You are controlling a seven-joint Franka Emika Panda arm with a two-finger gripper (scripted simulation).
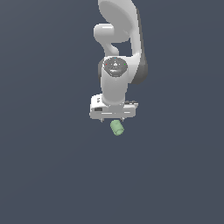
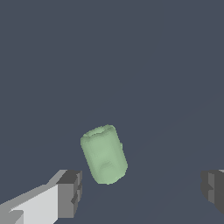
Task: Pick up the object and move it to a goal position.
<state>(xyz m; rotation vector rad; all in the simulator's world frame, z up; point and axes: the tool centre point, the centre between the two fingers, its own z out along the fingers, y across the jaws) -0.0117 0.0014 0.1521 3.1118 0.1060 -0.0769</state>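
Wide open between the end effector [image 2: 142,190] fingers [image 2: 70,192], with bare gap on either side of the pale green cylinder [image 2: 104,154] in the wrist view. Cylinder tilted, nearer one finger than the other, touching neither. In the exterior view, nothing on the dark grey floor [image 1: 43,175] around the cylinder [image 1: 117,127]: free on the exterior view's left, right and below. Only the arm [image 1: 114,83] itself directly above it.

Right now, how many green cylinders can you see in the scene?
1. The green cylinder lies just below the open pincer in the exterior view; the wrist view shows it between the fingers, untouched. No others visible.
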